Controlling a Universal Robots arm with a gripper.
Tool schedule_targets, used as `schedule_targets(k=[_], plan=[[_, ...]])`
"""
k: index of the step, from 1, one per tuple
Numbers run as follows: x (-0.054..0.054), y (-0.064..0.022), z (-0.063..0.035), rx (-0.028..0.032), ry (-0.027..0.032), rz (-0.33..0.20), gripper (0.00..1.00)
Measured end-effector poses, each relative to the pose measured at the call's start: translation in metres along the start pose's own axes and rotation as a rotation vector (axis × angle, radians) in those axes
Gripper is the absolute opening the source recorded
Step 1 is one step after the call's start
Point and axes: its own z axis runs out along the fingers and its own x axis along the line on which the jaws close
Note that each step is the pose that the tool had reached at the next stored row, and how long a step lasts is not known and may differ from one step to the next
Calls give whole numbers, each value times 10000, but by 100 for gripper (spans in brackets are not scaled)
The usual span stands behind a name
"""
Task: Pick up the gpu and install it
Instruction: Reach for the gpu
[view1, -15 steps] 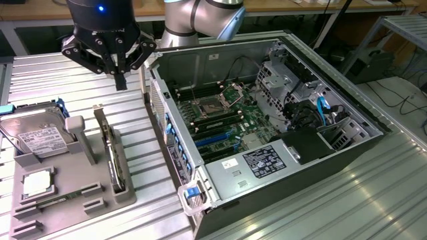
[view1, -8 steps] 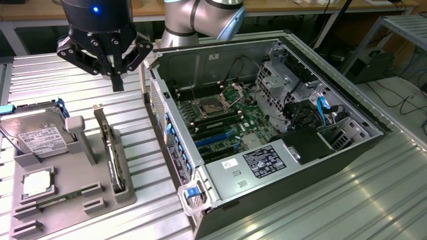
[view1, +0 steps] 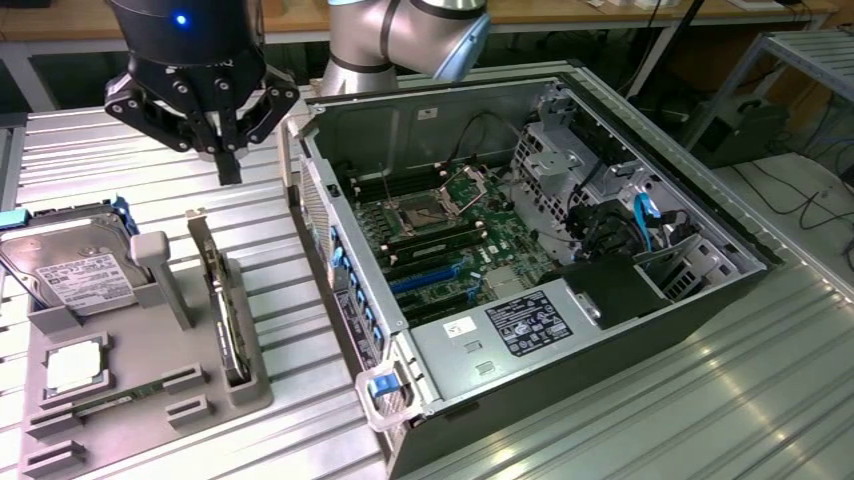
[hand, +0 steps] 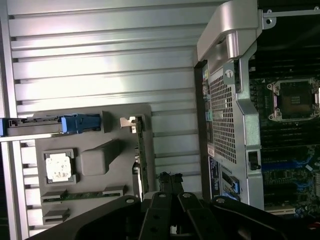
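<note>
while the pincer (view1: 228, 172) hangs pressed together, empty, above the worktop (view1: 80, 150), i note the gpu (view1: 220, 300) standing on edge in its grey holder (view1: 127, 440), well apart from the tips. judge it light, stiff, fragile; best taken by the bare top edge, mid-length.

Exterior view slants down, wrist view straight down — both catch the tray (view1: 140, 350) (hand: 120, 150).
</note>
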Motion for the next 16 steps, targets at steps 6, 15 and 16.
schedule_targets(k=[6, 15, 16], plan=[[37, -9, -1, 0, 0, 0, 11], [81, -16, -3, 0, 0, 0, 11], [86, -17, -3, 0, 0, 0, 11]])
